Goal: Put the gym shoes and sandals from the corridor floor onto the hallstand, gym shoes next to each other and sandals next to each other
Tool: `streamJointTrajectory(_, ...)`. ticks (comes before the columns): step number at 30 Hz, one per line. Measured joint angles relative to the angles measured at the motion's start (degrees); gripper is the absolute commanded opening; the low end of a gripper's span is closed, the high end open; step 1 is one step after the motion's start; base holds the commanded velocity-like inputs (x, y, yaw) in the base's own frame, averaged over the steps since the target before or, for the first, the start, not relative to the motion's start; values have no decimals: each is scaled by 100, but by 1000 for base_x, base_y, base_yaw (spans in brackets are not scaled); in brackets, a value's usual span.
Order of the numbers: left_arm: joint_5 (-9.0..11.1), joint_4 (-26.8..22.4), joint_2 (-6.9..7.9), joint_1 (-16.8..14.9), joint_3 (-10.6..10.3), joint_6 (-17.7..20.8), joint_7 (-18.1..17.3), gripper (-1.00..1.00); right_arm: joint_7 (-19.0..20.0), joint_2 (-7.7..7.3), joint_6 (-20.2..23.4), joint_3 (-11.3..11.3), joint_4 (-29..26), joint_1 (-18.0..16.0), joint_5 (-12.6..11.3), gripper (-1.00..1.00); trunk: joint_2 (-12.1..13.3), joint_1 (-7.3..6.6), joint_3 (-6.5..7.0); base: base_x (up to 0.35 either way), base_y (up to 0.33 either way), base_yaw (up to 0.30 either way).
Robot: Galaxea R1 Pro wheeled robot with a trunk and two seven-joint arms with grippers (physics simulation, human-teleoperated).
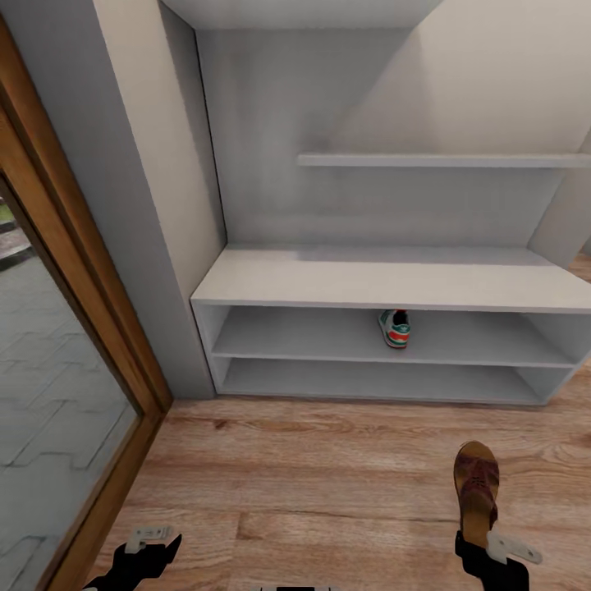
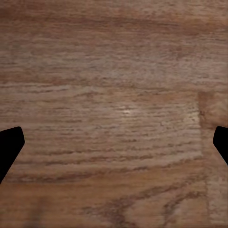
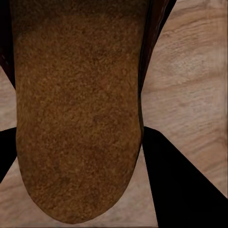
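Right claw (image 1: pixel 492 552) at 5 o'clock pinches sandal (image 1: pixel 476 491) by its heel for racking beside gym shoe (image 1: pixel 395 327) on hallstand (image 1: pixel 369 283); left claw (image 1: pixel 152 546) spread, idle.

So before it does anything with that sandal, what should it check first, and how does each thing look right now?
1. Right gripper at the sandal's heel: ok.
2. Grip closed on sandal: ok.
3. Middle shelf has room beside the gym shoe: ok.
4. Left gripper open over bare floor, carrying nothing: ok.
5. Second sandal and second gym shoe located: cannot tell.
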Motion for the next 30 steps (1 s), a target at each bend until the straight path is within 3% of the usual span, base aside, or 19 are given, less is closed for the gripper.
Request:
streamJointTrajectory(5, -29, 64, -24, 16, -21, -39, -13, 100, -74, 27, 6, 22, 35, 0, 2, -100, 0, 0, 0, 0, 0, 0)
streamJointTrajectory(8, -40, 159, -39, 55, -32, -237, -33, 100, -86, 176, 32, 283, 9, 0, 19, -100, 0, 0, 0, 0, 0, 0)
streamJointTrajectory(10, -44, 181, -44, 63, -34, -328, -55, 100, -102, 320, 138, 728, -36, -9, 55, -100, 0, 0, 0, 0, 0, 0)
streamJointTrajectory(12, -47, 192, -40, 66, -35, -375, -65, 100, -297, 611, 1099, 1470, -294, -216, 75, -100, 0, 0, 1, 0, 0, 0)
streamJointTrajectory(16, -46, 197, -43, 72, -40, -391, -70, 100, -800, 999, 2070, 1645, -648, -484, 67, -100, 0, 0, 1, 0, 0, 0)
streamJointTrajectory(17, -46, 201, -45, 71, -42, -394, -70, 100, -1120, 1242, 2446, 1698, -797, -575, 70, -100, 0, 0, 1, 0, 0, 0)
streamJointTrajectory(19, -51, 203, -46, 78, -43, -395, -70, 100, -1376, 1462, 2658, 1731, -901, -654, 61, -100, 0, 0, 1, 0, 0, 0)
streamJointTrajectory(22, -53, 203, -46, 113, -45, -402, -71, 100, -1604, 1486, 2811, 1745, -979, -800, 93, -100, 0, 0, 1, 0, 0, 0)
streamJointTrajectory(30, -49, 202, -56, 157, -53, -405, -79, 100, -1715, 1486, 2877, 1761, -1051, -1042, 78, -100, 0, 0, 1, 0, 0, 0)
